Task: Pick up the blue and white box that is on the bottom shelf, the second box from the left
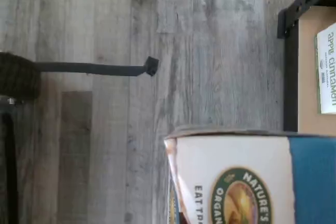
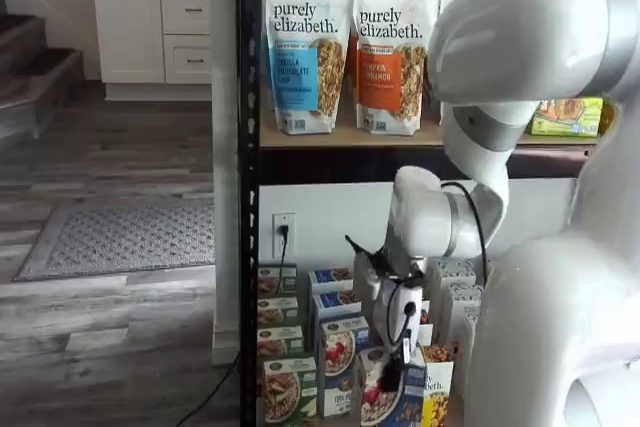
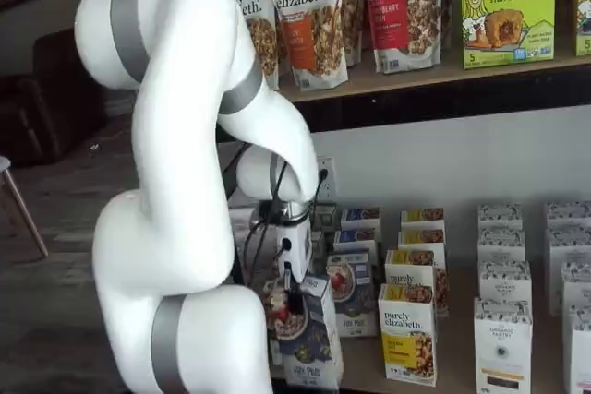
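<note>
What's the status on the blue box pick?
Fingers shut on blue box. Box tilted, out from the row on bottom shelf. Yellow carton beside, apart. Nothing blocking.

A white and blue carton point(image 1: 252, 179) filled the near part of the wrist view, turned on its side, with a round green "Nature's" logo and the letters "EAT" on its white face. Beyond it lay grey wood-plank flooring point(image 1: 105, 145), crossed by a thin dark cable point(image 1: 89, 68) ending in a small plug. A black frame corner point(image 1: 294, 30) edged a tan board point(image 1: 310, 77) bearing a white package labelled "apple cinnamon" point(image 1: 326, 69).
</note>
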Tool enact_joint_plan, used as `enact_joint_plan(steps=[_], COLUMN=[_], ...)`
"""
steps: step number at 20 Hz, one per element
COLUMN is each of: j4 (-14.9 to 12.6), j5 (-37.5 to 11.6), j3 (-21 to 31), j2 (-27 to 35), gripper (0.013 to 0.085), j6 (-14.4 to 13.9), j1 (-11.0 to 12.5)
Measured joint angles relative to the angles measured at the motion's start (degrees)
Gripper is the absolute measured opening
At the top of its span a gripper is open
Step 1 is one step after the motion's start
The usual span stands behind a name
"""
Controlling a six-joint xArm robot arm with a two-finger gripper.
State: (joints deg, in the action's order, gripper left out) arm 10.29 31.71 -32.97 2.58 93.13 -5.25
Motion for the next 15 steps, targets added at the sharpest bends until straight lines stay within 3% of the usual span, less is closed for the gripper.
enact_joint_plan(steps=[7,15], j4=[1.01,-0.21], j5=[6.83,12.59], j3=[0.44,-0.17], j2=[-6.94,-12.02], gripper=[0.041,0.041], j6=[2.47,3.03], j1=[2.42,4.66])
